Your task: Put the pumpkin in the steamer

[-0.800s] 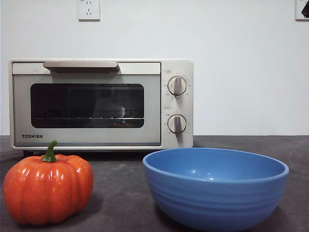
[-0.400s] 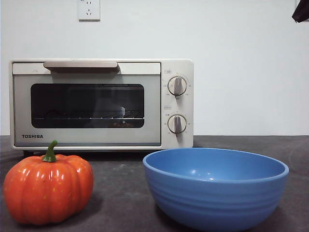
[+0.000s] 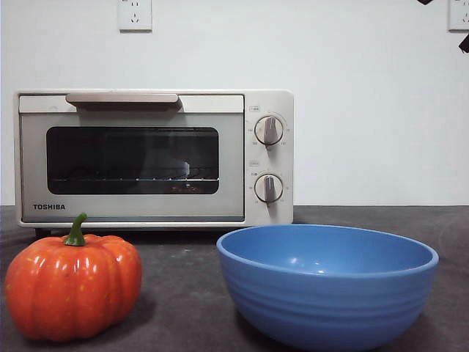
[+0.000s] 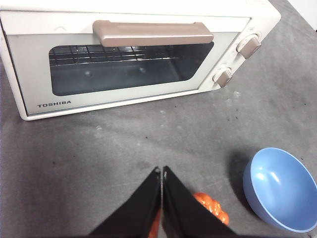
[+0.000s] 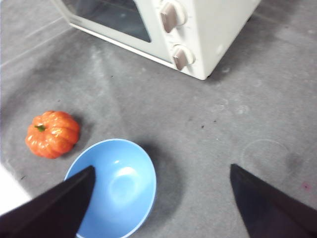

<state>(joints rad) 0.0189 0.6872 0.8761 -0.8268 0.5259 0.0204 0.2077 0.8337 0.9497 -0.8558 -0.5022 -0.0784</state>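
Orange and glossy, the pumpkin [image 3: 72, 286] sits at the near left of the dark grey table [image 3: 183, 293] in the front view, its curved green stem [image 3: 75, 230] leaning up toward the steamer. Behind it stands the cream-white Toshiba steamer [image 3: 154, 158], door shut, bar handle [image 3: 122, 100] across the top and two round knobs [image 3: 268, 159] on its right panel. A wide blue ribbed bowl [image 3: 327, 284] stands to the pumpkin's right, apart from it. Only black tips show at the top right corner; no arm is down among the things.

From the left wrist camera, the left gripper [image 4: 161, 172] has its two black jaws pressed together with only a thin seam between them, holding nothing. It hangs above the bare table in front of the steamer [image 4: 133, 54]. A sliver of the pumpkin [image 4: 212, 208] peeks out just beside and below the jaws, mostly hidden by them, with the bowl [image 4: 280, 191] near it.

From the right wrist camera, the right gripper [image 5: 161, 173] has its jaws spread wide and empty, high over the table. The pumpkin [image 5: 52, 134] lies off beyond one jaw, well apart from the gap, just beside the bowl [image 5: 119, 186]; the steamer's knob end [image 5: 198, 34] stands farther off.
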